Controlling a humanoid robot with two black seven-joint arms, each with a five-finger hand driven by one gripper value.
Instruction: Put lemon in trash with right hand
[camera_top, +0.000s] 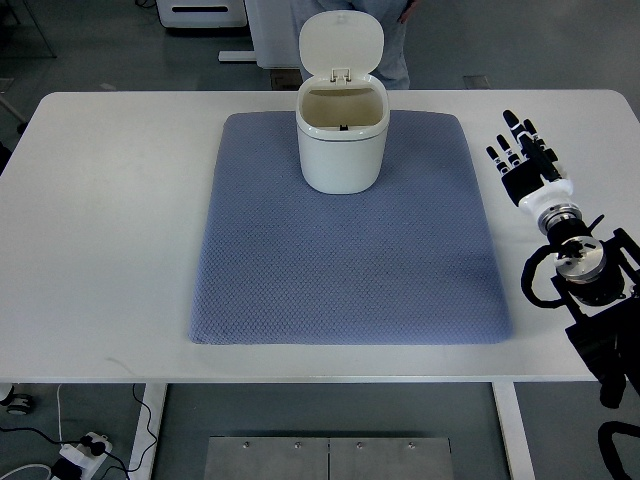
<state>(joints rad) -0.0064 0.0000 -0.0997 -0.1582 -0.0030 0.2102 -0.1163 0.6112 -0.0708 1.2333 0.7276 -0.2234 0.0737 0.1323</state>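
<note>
Blue mat, cream bin w/ lid up, right hand spread flat, empty.

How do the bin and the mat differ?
The bin is cream-white; the mat is grey-blue. The bin stands upright with its lid flipped open, while the mat lies flat. The bin takes up only a small patch at the mat's far middle, while the mat covers much of the table. Both sit centred on the table, bin on mat.
</note>
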